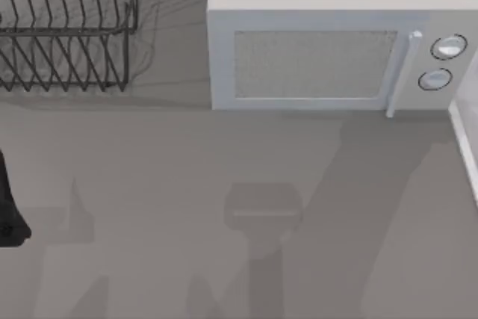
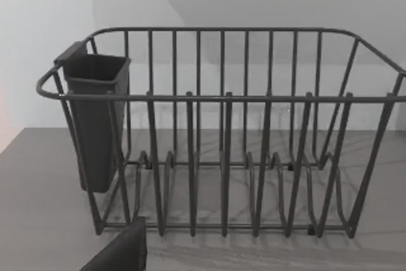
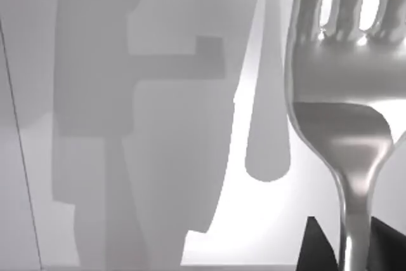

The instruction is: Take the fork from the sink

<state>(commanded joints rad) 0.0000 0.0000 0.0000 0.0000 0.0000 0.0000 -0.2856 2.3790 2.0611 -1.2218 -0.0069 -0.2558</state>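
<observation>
Grey surface (image 1: pixel 224 259) stretching before a microwave (image 1: pixel 336 50) and dish rack (image 2: pixel 222 157), the right tool (image 3: pixel 352 249) is gripping the fork (image 3: pixel 346 93) by its handle, best lifted clear slowly; the left arm is idling at the left edge.

You see the fork (image 3: pixel 346 118) as polished, mirror-bright metal with smooth, glossy curves. The dish rack (image 2: pixel 222 157) is dark wire with a matt coating, and its cup (image 2: pixel 95 118) looks like dull dark plastic. The microwave (image 1: pixel 336 42) has a smooth, pale matt shell, and the table (image 1: pixel 187 184) is flat matt grey.
</observation>
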